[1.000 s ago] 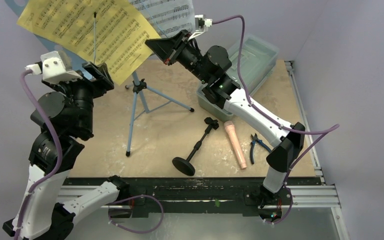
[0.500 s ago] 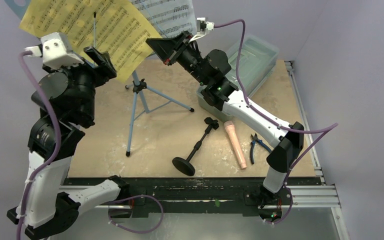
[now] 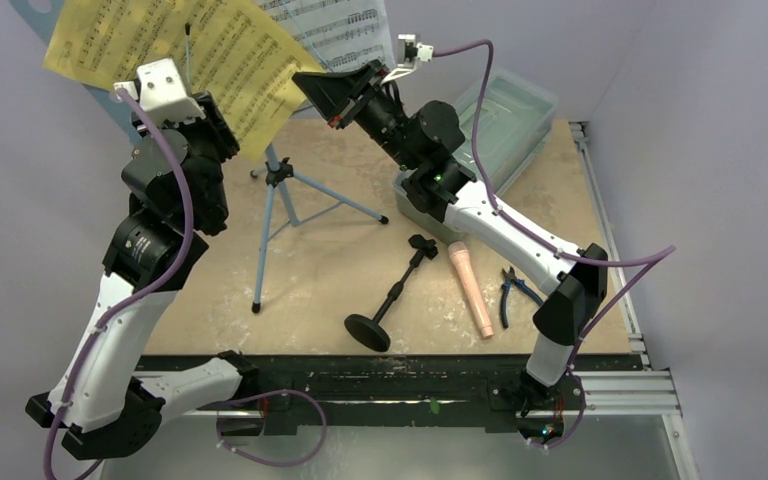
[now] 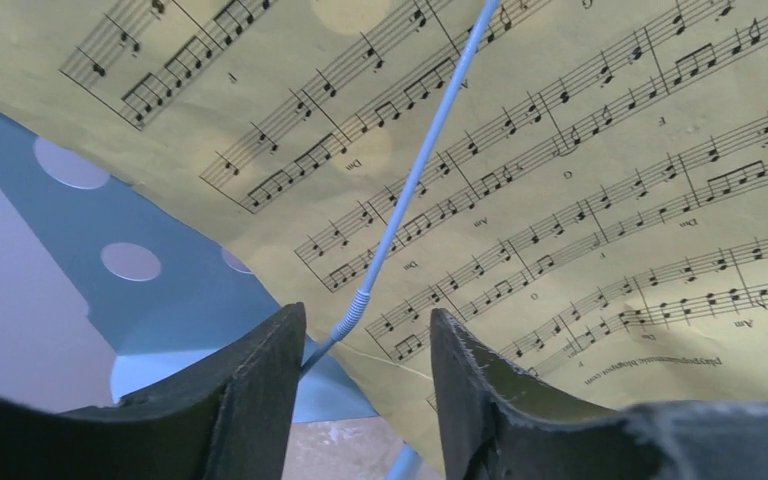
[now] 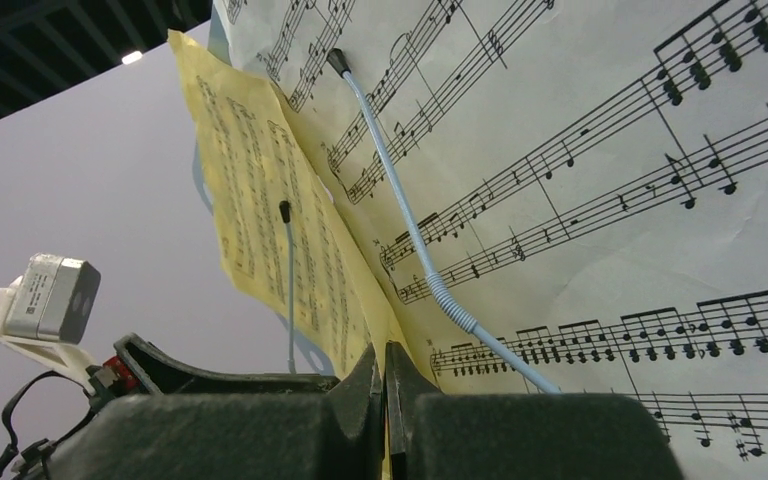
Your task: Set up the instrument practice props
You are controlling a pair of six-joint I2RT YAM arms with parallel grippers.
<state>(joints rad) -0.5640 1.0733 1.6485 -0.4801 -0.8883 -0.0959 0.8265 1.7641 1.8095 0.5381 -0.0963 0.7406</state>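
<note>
Pincer on left arm [image 4: 365, 320] moved right, narrowing around blue wire retainer [image 4: 420, 170].

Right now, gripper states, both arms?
Left gripper: open, jaws either side of the stand's blue page-holder wire, not gripping it.
Right gripper: shut, apparently pinching the edge of the yellow music sheet.

This is a robotics lab cell. A left arm [image 3: 120, 330] and a right arm [image 3: 505, 225], white and black, are bolted to an aluminium extrusion rail [image 3: 620, 385] at 6 o'clock. Purple cables [image 3: 475, 100] loop from their wrists. A scuffed, dusty wooden surface [image 3: 340, 260] is boxed in by plain lilac-grey walls [image 3: 720, 120] at 9, 12 and 3 o'clock. Overhead are strip lights [image 5: 132, 57] on a dark ceiling.
</note>
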